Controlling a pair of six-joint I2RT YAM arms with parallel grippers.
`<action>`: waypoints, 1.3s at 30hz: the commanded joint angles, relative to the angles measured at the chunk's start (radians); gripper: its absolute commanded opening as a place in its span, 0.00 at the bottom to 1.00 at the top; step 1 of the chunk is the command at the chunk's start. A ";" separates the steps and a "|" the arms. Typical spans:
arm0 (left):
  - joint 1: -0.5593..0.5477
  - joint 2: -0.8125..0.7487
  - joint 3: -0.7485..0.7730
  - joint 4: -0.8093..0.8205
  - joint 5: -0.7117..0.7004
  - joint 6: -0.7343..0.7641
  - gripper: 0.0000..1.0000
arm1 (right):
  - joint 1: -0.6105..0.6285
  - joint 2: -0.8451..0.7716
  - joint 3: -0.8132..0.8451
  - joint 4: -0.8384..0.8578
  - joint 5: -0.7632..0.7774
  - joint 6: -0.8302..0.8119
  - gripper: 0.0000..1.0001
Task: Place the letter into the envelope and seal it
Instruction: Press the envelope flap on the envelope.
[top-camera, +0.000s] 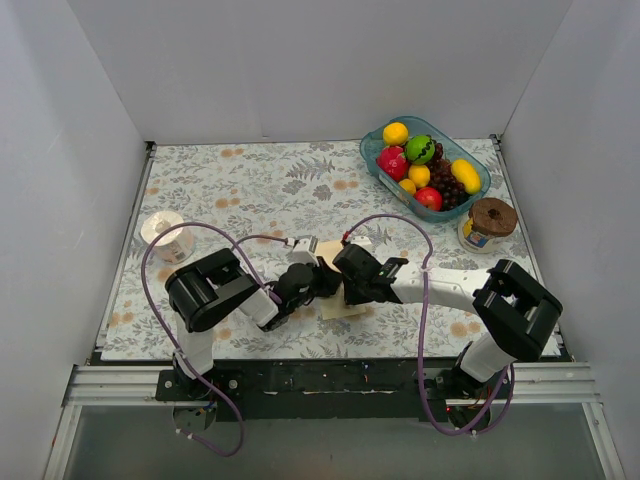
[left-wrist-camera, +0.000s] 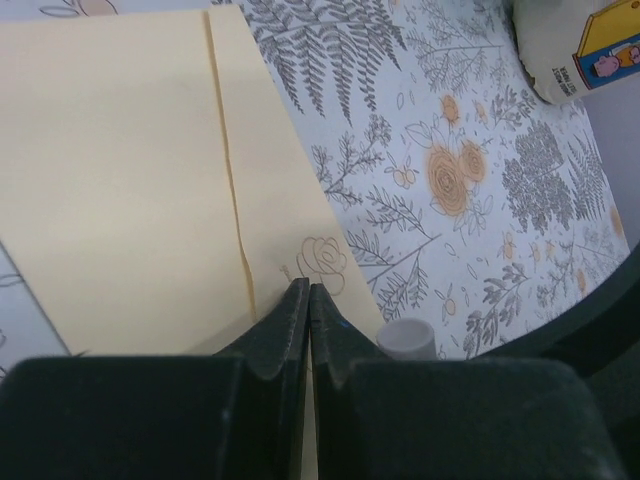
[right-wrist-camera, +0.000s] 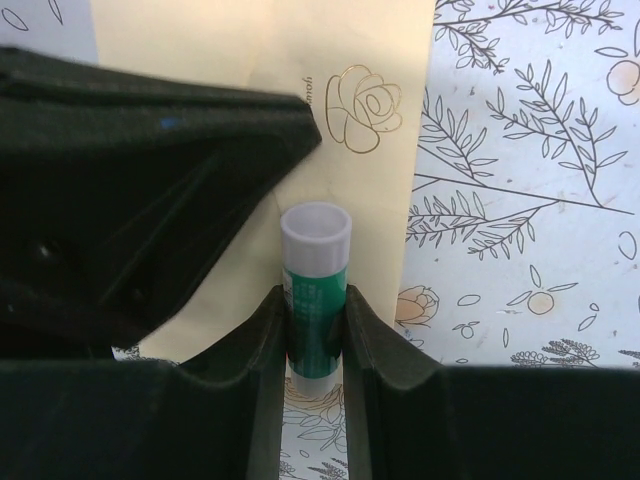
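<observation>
Step in hand: the arms are, by my reading, gluing the envelope (left-wrist-camera: 120, 180) so that its flap can be closed.
Envelope: it is lying flat on the floral cloth at the middle of the bench, close to the near edge, under both grippers.
Letter: no salmon sheet is showing in any view; it is probably sitting inside already, but I cannot tell.
Right gripper (right-wrist-camera: 316, 300): its jaws are pinching a glue stick (right-wrist-camera: 316, 265) by the green body, the pale tip pointing toward the gold rose print (right-wrist-camera: 365, 95).
Left gripper (left-wrist-camera: 308, 300): its jaws are pressed together, the tips resting at the envelope's edge beside the rose; whether paper is caught between them I cannot tell.
Doing it well: the stick's tip should be touching the paper lightly and travelling along the strip by the fold line (left-wrist-camera: 228, 160), not across the cloth.
Holding: the left tips should be pressing the paper down so that it is not sliding under the stick.
Crowding: the two grippers are working almost touching, so the stroke should be running away from the left fingers.
Risk: too steep a tilt or too much pressure would be wrinkling or dragging the thin paper.
Surroundings: the fruit tray (top-camera: 372, 152) and jar (top-camera: 488, 222) are sitting well apart, toward the far right corner.
</observation>
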 joint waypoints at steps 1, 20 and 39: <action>0.070 0.048 -0.003 -0.205 -0.024 0.088 0.00 | 0.008 0.057 -0.052 -0.066 -0.070 0.011 0.01; 0.068 0.085 -0.089 -0.090 0.077 0.072 0.00 | 0.008 0.057 -0.064 -0.075 -0.062 0.006 0.01; -0.061 0.083 -0.123 -0.079 0.035 0.054 0.00 | 0.006 0.051 -0.067 -0.078 -0.061 0.008 0.01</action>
